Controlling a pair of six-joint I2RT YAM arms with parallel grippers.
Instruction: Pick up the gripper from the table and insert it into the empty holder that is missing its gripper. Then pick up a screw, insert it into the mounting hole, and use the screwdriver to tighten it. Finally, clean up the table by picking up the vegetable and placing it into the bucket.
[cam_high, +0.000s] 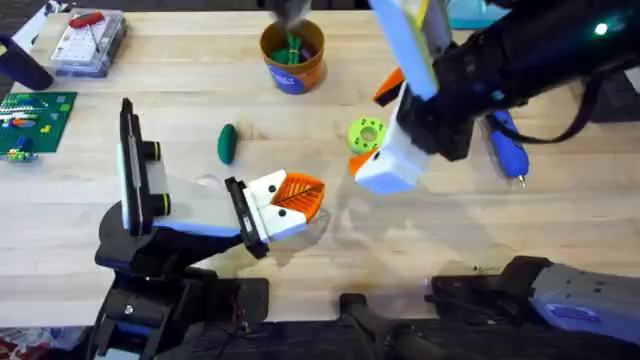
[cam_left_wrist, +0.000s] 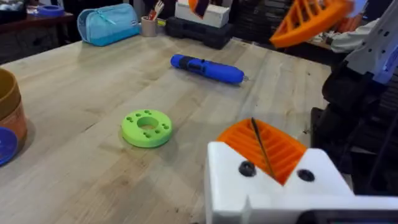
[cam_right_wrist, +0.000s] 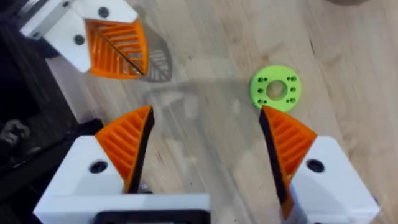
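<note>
1. The right gripper (cam_right_wrist: 205, 124) hangs spread wide and empty over the table, near the lime-green disc (cam_right_wrist: 275, 88). The left gripper (cam_left_wrist: 264, 152) has its pads pressed together with nothing between.
2. The screwdriver (cam_high: 505, 148) lies flat at the right. The vegetable (cam_high: 227, 143) lies left of centre, nearer than the bucket (cam_high: 293, 55).
3. The screwdriver looks stiff and smooth and may roll, so take it across the middle of the barrel.
4. I count one screwdriver, one vegetable, one bucket and one disc. I cannot make out a screw.

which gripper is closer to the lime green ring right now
Right. The right gripper hovers open beside the lime-green ring; the left gripper, shut, sits farther off, nearer the arms' bases.
</note>
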